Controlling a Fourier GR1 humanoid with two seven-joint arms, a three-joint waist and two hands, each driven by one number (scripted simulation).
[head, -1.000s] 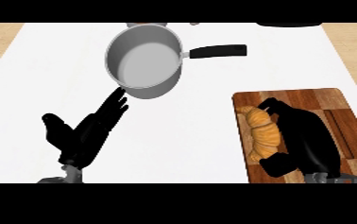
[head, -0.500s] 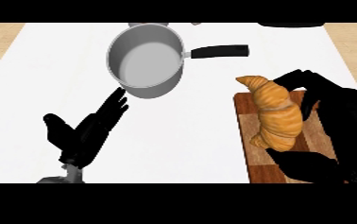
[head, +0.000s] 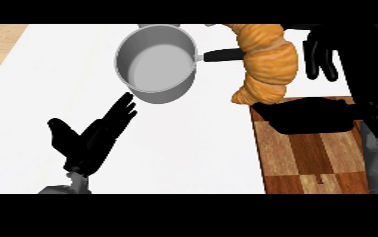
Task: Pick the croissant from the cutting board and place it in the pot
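Mid-carry: croissant (head: pixel 266 63) lifted clear of cutting board (head: pixel 310 156), hanging above bench (head: pixel 199 146) near far-right area, just right of pot (head: pixel 157 63) and overlapping pot handle (head: pixel 221 56) in head view. Not yet over pot mouth.

To do this step well, by judgement:
- Move left toward pot, keeping height so lower tip of croissant clears rim and handle.
- Centre over grey inside of pot before lowering; croissant long, pot mouth not much wider, so better to tip it or lead w/ one end down.
- Lower until inside rim, only then let go; release too early could leave it on rim or bumping handle.
- Watch handle: any knock could turn pot and shift target.

Pose:
- Right robot hand (head: pixel 321 56) at far-right edge, w/ dark fingers (head: pixel 325 66) showing just right of croissant and pointing down; most of hand hidden behind pastry or cut by view edge. Appears curled on croissant, holding it from right side. Dark shape over board below is part of this hand, not shadow.
- Left robot hand (head: pixel 92 138) at near-left of bench, fingers straight and spread, pointing toward pot, tips close to its near rim but apart from it. Holding nothing, at rest. Left forearm entering from near edge.

Pot empty, tilted look from view angle, sitting mid-far on bench.
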